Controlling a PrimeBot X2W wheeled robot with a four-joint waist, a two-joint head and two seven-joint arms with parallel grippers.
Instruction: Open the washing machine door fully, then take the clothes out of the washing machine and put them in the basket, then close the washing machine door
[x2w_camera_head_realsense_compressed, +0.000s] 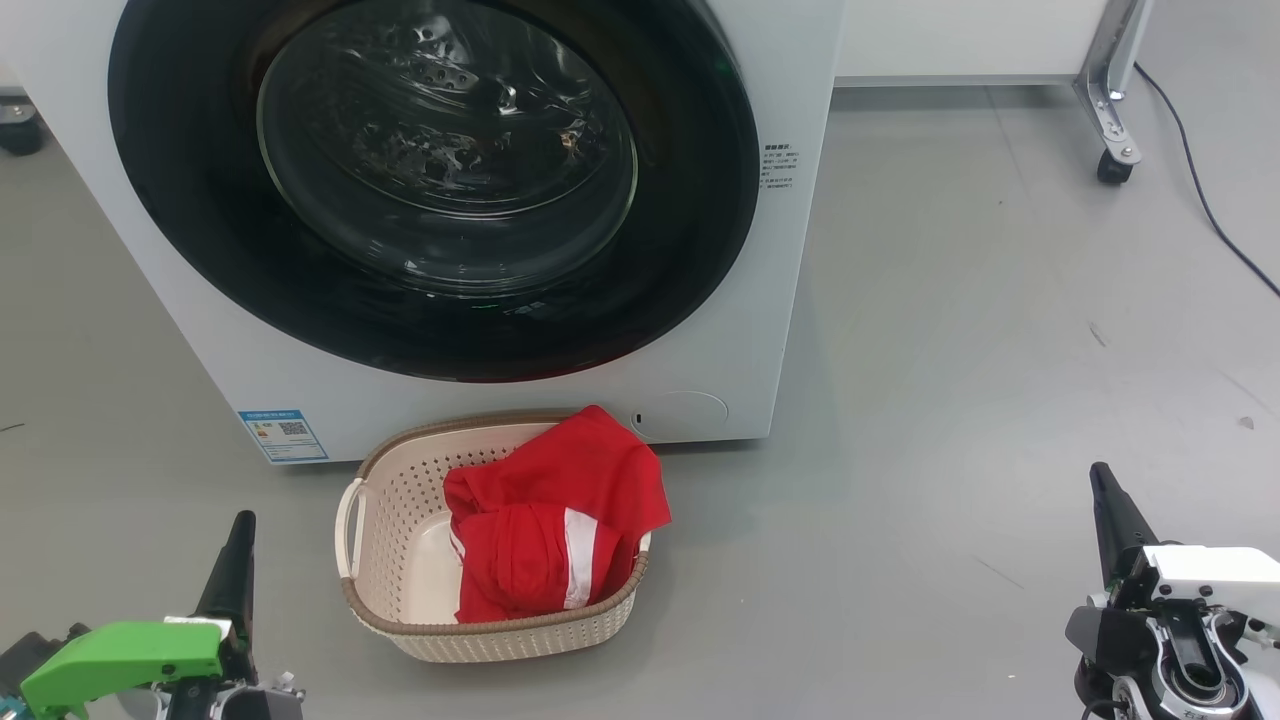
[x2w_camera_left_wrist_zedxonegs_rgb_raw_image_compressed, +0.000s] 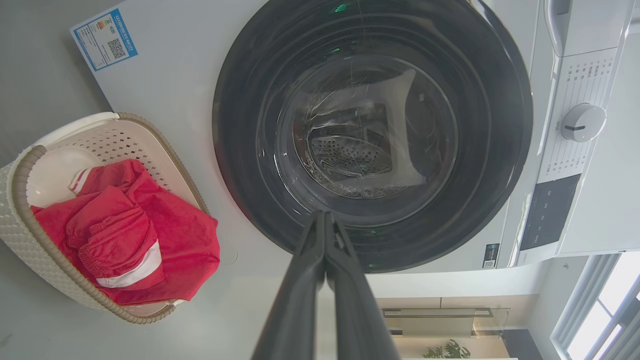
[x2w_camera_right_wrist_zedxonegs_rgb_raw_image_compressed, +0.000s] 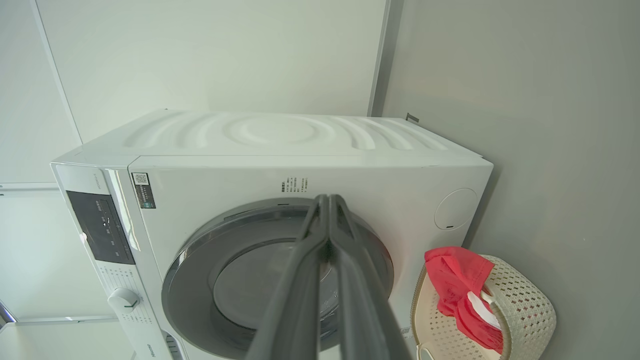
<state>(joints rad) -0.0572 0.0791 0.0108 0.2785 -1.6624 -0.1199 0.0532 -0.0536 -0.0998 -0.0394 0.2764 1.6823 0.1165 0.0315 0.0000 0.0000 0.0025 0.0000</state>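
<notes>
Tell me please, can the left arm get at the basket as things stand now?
Probably yes. The left gripper, fingers shut, hangs just beside the basket, with bare floor between them and nothing in the way.

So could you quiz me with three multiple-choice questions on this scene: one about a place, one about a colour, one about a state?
1. Where are the clothes?
A. in the drum
B. in the basket
C. on the floor

2. What colour is the basket's rim?
A. brown
B. blue
C. black

3. How is the door?
A. wide open
B. half open
C. shut

Answers:
1 B, the red fabric lies heaped inside the basket.
2 A, a brown woven-look band runs round its top.
3 C, it sits flush against the front of the machine.
</notes>
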